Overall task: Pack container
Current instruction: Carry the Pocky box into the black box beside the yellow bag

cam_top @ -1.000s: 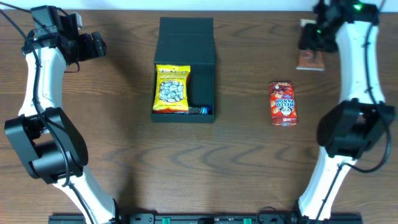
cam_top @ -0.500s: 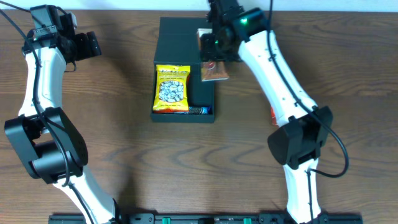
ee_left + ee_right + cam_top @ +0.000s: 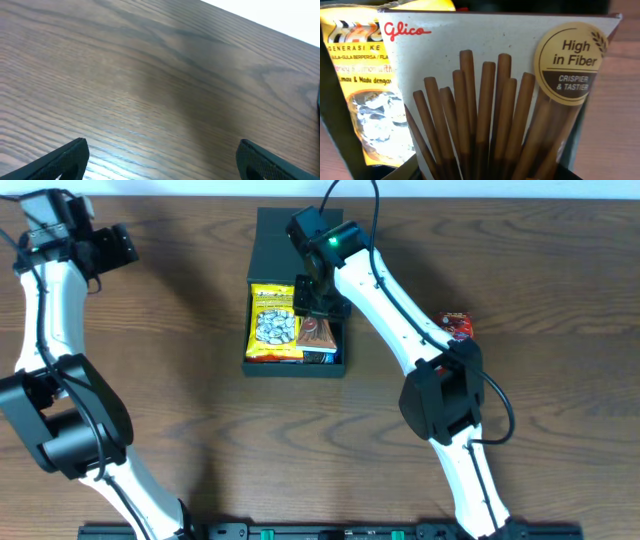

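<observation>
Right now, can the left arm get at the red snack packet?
Probably not. The left gripper hangs open at the far-left corner, and the red packet lies far right, past the container, with the right arm stretched partly over it.

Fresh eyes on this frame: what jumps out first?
The right gripper holds a Glico biscuit-stick box over the open container in the middle of the table, beside the yellow snack packet inside. A red snack packet lies to the right, half hidden by that arm. The left gripper hangs open over bare wood at the far left.
</observation>
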You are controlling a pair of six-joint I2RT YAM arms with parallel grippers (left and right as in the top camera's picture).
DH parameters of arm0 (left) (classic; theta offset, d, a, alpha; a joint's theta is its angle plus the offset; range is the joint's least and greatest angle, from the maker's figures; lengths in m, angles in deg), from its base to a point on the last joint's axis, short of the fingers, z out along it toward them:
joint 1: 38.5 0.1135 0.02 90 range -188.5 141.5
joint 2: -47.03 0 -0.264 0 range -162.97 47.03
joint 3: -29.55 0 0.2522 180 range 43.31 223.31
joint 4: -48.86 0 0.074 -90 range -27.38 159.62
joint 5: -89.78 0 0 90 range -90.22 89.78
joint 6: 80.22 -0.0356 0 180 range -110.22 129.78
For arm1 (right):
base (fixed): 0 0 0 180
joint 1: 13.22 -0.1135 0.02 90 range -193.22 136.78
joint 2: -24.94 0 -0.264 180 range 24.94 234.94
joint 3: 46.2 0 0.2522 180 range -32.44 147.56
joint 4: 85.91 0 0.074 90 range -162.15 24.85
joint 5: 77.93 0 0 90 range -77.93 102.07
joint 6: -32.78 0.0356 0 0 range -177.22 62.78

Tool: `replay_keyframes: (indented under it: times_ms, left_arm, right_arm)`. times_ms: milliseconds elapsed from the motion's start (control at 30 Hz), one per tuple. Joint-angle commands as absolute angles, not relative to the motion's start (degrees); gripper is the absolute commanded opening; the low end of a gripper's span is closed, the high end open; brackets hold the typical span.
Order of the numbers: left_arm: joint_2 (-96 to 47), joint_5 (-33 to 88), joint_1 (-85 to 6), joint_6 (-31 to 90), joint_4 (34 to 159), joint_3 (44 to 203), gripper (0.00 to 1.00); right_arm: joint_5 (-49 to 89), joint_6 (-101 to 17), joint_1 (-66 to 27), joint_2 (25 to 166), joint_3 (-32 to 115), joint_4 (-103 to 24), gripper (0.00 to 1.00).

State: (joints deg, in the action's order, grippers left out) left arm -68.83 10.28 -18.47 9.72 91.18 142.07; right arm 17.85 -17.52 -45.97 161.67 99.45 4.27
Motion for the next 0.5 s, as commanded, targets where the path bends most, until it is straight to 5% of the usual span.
replay_keyframes:
  times_ms: [0, 67, 233, 467]
  left_arm:
    - [-69.7, 12.1, -17.7, 10.2, 91.1, 141.7, 0.95]
    - [-69.7, 12.1, -17.7, 10.2, 91.2, 141.7, 0.95]
    - [-69.7, 12.1, -17.8, 10.2, 91.2, 141.7, 0.95]
    - [-69.7, 12.1, -17.9, 10.2, 91.3, 141.7, 0.95]
  right_arm:
    - [15.6, -15.9, -46.2, 161.1, 99.7, 5.4, 0.44]
    - [14.9, -15.9, -46.2, 161.1, 99.7, 5.6, 0.45]
    - [13.2, -16.2, -46.1, 161.1, 99.7, 5.4, 0.76]
    - [13.5, -18.1, -43.0, 160.6, 101.9, 5.6, 0.73]
